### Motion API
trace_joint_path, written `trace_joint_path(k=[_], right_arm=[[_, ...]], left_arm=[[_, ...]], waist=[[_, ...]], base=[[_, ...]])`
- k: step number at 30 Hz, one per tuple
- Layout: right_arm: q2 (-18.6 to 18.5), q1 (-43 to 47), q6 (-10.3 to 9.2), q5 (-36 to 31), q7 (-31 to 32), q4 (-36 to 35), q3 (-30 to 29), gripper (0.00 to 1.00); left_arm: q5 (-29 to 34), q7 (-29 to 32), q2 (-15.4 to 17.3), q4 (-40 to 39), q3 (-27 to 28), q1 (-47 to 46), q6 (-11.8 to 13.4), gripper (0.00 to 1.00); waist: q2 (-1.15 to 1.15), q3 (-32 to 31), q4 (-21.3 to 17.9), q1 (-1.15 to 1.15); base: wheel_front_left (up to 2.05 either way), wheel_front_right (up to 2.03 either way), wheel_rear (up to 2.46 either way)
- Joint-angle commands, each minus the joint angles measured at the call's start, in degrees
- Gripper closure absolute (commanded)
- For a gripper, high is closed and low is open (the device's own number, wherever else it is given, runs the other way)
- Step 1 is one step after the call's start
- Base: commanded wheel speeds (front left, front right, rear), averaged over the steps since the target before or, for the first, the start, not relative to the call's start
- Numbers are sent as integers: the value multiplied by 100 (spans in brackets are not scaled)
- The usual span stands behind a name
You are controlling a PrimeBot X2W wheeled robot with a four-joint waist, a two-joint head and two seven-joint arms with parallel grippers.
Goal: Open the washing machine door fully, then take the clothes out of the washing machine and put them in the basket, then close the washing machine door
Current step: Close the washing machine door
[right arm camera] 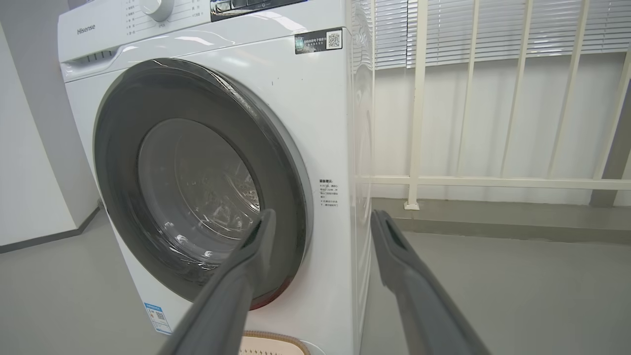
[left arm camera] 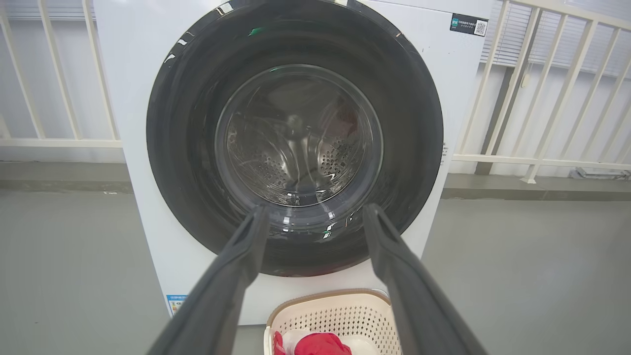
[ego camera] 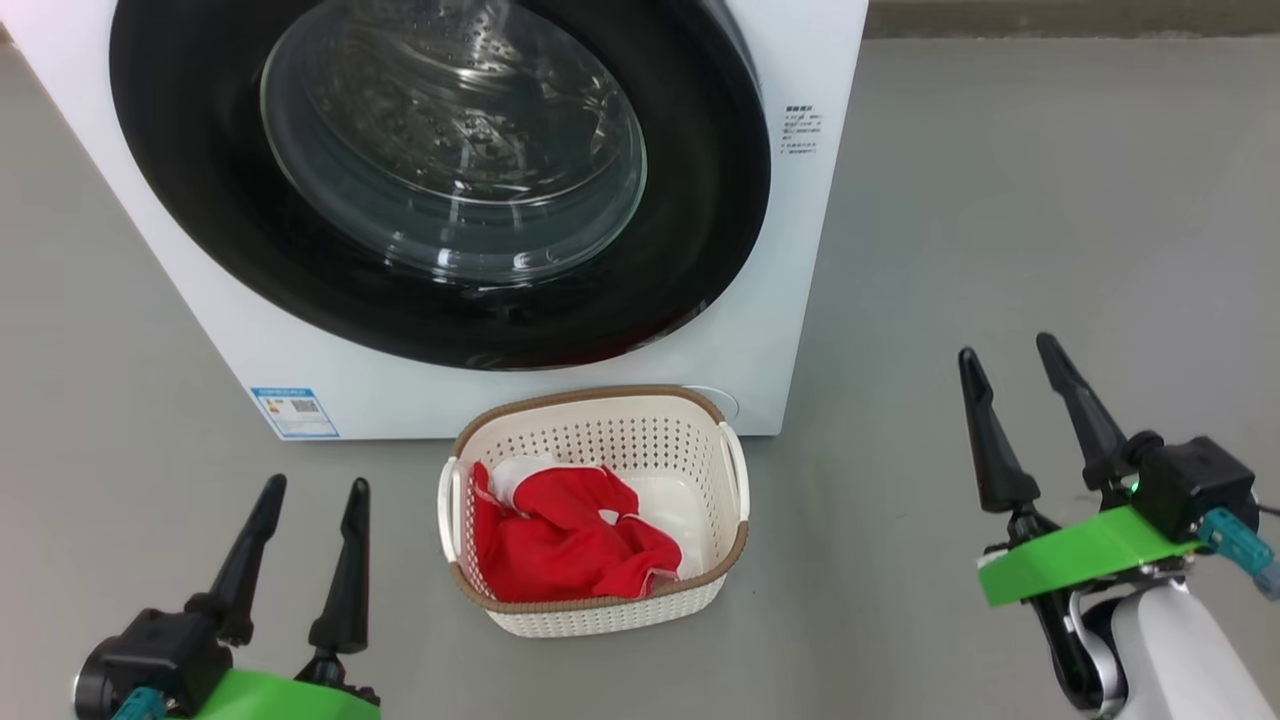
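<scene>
1. The left gripper (ego camera: 317, 485) is seen at the lower left of the head view, above the grey floor (ego camera: 1050, 200). Its two dark fingers are spread wide and nothing is held between them.
2. The washing machine (ego camera: 800, 250) stands behind the basket. The washing machine door (ego camera: 450, 170) lies flush against the white front panel and is judged closed. Through the glass, only the bare perforated drum can be made out.
3. The door is judged rigid and fairly heavy on its hinge. Its glossy black rim is likely to slip under hard fingertips. If it must be handled, the outer edge of the rim is to be taken, and the bulging glass is not to be pressed. The hinge side cannot be told.
4. The basket (ego camera: 590, 392) is set on the floor just in front of the machine, between the two grippers. The perforated cream plastic is judged light and liable to slide when pushed. The two white side handles are the intended holds.
5. The clothes (ego camera: 560, 545) lie inside the basket, heaped toward its left and near sides. The red and white fabric is judged soft, light and limp. A pinch on a raised fold is sufficient, and trailing ends are to be expected.
6. The right gripper (ego camera: 1005, 346) is seen at the right, well apart from the basket. Its fingers stand wide apart and hold nothing.
</scene>
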Motion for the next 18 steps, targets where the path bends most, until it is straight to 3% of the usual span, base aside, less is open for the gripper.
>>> trace_joint_path(k=[1,18], right_arm=[[44,63,-6,-35,-21,-221,65,0],[129,565,-6,75,-21,-317,-68,0]], left_arm=[[14,-69,120,-163,259,-9,-31,0],[119,-69,25,-126,462,255,-31,0]], waist=[[0,-66,-30,0],[0,-345,-142,0]], base=[[0,0,0],[0,0,0]])
